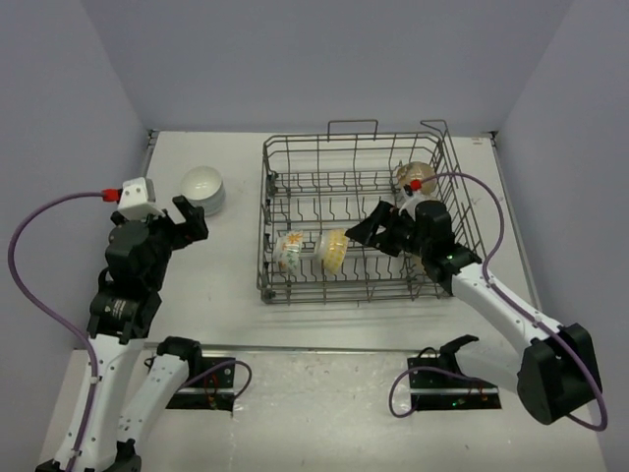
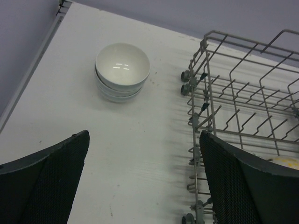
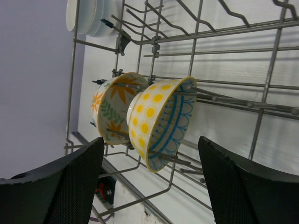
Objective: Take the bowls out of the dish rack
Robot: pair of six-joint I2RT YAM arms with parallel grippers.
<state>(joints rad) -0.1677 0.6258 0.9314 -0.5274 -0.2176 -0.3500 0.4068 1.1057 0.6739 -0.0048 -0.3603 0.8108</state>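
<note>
My right pincer [image 3: 150, 154] gapes, squared on the dotted bowl [image 3: 161, 121] propped upright by dish rack [image 1: 263, 211] tines; left pincer [image 2: 144, 140] released, empty.

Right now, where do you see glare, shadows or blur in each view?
Left wrist: small glare streaks inside the top white bowl, and the dish rack throws thin striped shadows on the table. Right wrist: the yellow-dotted bowl is sharp; the right gripper's fingers are dark. Top external: even, soft light.
</note>
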